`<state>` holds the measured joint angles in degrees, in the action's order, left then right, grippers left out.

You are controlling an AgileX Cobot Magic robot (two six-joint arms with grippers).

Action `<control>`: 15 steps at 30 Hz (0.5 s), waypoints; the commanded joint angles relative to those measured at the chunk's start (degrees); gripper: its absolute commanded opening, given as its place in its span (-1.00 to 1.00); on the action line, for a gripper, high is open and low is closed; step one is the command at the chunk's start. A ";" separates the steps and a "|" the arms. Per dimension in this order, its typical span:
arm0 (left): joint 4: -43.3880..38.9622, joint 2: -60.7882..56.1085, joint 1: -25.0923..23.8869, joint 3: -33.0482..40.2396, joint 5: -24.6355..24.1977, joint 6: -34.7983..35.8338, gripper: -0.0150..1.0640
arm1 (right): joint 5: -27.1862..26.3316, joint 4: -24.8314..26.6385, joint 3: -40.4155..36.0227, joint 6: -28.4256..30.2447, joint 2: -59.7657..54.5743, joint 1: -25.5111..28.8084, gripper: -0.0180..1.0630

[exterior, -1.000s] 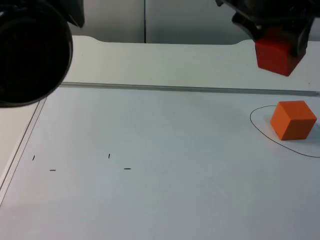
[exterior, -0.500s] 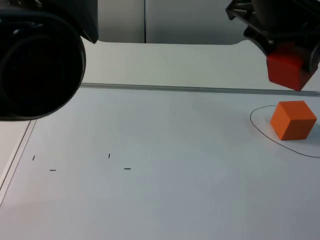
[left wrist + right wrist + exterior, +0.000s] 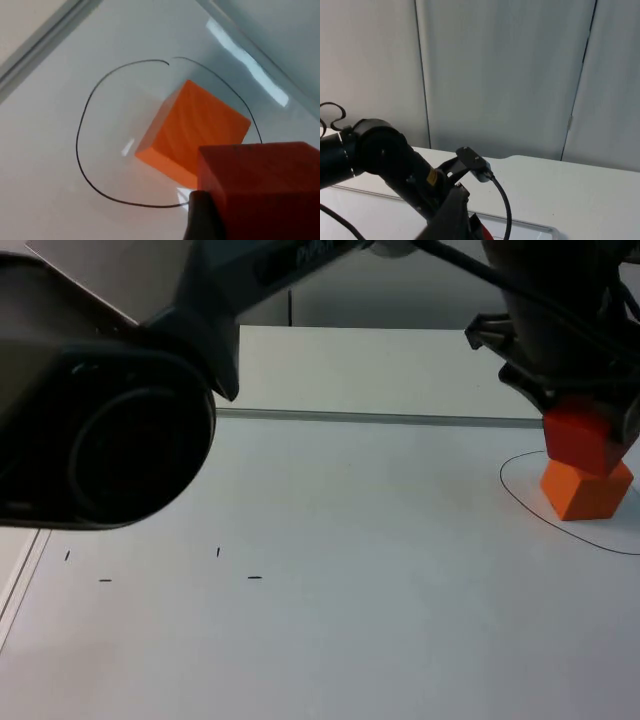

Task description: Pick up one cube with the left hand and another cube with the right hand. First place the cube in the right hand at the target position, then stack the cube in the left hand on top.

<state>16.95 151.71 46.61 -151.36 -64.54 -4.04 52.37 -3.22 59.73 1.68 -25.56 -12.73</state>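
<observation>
The red cube point(image 3: 580, 438), gripped in the left tool point(image 3: 585, 410), should be squared over the orange cube point(image 3: 588, 490) before release; the right tool's state cannot be told.

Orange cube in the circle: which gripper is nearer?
Left. The left gripper holds the red cube right over the orange cube; the right gripper waits raised, facing the partition wall.
</observation>
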 commanded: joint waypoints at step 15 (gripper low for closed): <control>2.43 1.92 0.45 -0.53 7.98 -0.67 -0.98 | 0.21 0.06 -0.18 0.46 0.08 -1.71 0.97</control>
<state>17.44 154.04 46.61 -151.36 -59.34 -4.04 52.47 -3.22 59.73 1.80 -25.56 -14.25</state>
